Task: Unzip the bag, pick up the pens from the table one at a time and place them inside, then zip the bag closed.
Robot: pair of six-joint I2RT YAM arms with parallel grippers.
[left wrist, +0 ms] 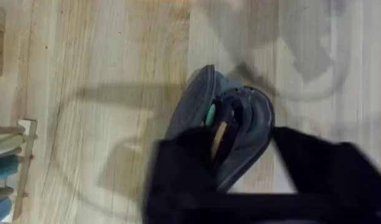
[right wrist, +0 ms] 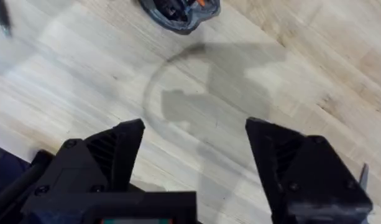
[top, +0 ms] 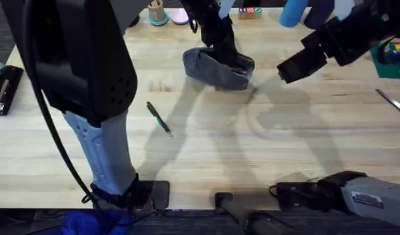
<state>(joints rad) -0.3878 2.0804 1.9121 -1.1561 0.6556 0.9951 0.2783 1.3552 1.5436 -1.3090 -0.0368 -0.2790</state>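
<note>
While hovering over the unzipped bag [top: 218, 67] at the far middle of the counter [top: 284, 143], left pincer [top: 231, 57] releasing a pen [left wrist: 219, 138] into the mouth, grip hidden, so cannot tell. Right pincer [right wrist: 195, 149] waiting wide open and empty to the right. Second pen [top: 158, 118] lying nearer, left, awaiting pickup.

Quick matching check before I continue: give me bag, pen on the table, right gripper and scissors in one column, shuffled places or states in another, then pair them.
1 bag
2 pen
3 right gripper
4 scissors

A open, above bare wood
B at the table's right edge
C unzipped, left gripper at its opening
D lying alone on the table, left of centre

Pairs: 1-C, 2-D, 3-A, 4-B
</note>
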